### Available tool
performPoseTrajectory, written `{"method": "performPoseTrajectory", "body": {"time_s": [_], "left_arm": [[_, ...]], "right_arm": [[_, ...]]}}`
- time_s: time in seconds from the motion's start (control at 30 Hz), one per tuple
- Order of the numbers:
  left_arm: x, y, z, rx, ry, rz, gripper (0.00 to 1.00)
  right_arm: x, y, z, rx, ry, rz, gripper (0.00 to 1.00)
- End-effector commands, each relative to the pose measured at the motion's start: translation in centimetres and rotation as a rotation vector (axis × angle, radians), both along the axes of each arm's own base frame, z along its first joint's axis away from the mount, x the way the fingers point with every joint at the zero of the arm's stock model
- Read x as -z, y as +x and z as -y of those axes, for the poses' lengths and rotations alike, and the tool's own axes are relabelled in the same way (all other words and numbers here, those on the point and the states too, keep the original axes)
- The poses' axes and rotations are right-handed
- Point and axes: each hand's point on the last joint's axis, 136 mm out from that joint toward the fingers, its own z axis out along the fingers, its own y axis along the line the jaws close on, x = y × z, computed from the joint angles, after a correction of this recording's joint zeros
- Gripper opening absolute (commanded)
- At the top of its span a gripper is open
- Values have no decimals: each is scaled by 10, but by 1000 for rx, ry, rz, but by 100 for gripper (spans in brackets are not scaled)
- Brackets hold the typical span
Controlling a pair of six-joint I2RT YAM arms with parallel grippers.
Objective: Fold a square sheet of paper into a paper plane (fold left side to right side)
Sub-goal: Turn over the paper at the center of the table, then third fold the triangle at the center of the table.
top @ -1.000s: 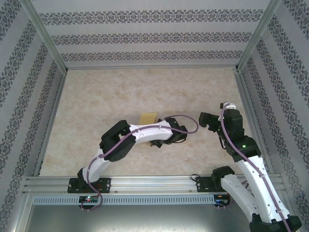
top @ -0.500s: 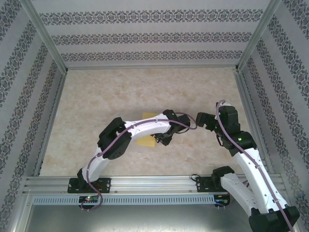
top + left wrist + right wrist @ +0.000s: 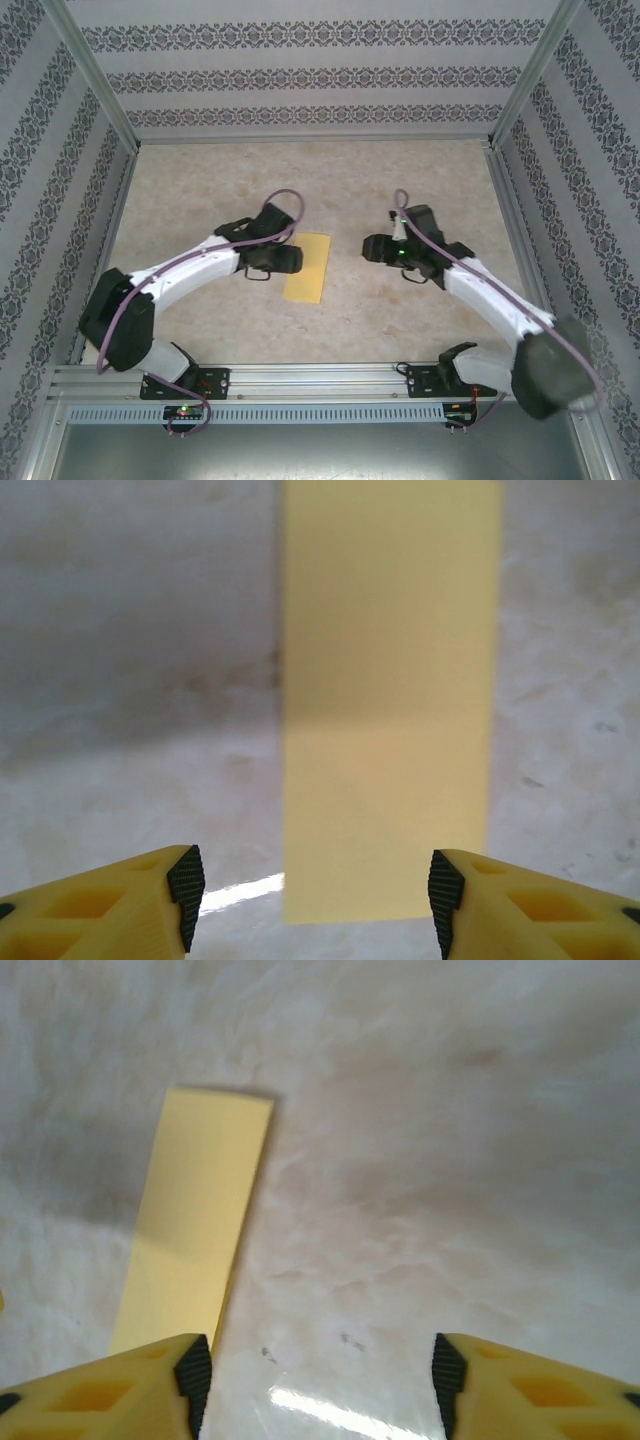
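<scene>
The square sheet of paper (image 3: 308, 267) lies flat on the table as a narrow bright-yellow rectangle, folded in half. My left gripper (image 3: 297, 260) hangs just left of it, open. In the left wrist view the paper (image 3: 390, 700) stretches away from the left gripper (image 3: 312, 900), its near edge between the fingertips (image 3: 186, 890), with nothing gripped. My right gripper (image 3: 367, 247) is to the right of the paper, apart from it, open. The right wrist view has the paper (image 3: 195, 1230) at the left, beside the left fingertip, and bare table under the right gripper (image 3: 312, 1380).
The marble-patterned table (image 3: 200, 180) is fenced by metal rails and patterned walls on three sides. Both arm bases sit on the rail at the near edge (image 3: 320, 380). There is open room behind the paper and to either side of the arms.
My left arm has swung back to the left off the paper and its jaws have opened. The right arm has reached in toward the paper, its jaws narrower than before.
</scene>
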Motion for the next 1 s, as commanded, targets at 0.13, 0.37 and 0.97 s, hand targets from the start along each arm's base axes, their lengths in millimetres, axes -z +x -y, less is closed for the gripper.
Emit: {"method": "performPoseTrajectory", "body": {"time_s": [0.13,0.37,0.97], "left_arm": [[-6,14,3,-86,-437,64,65],[16,3,2,-95,-452,-5,66],[33,-1,10,-78,-461,-92,67]], "right_arm": [[3,50,-82,-99,103,48,39],[45,70,-109,-122,89,-38,35],[105,69,-107,-178,-40,-158,33]]}}
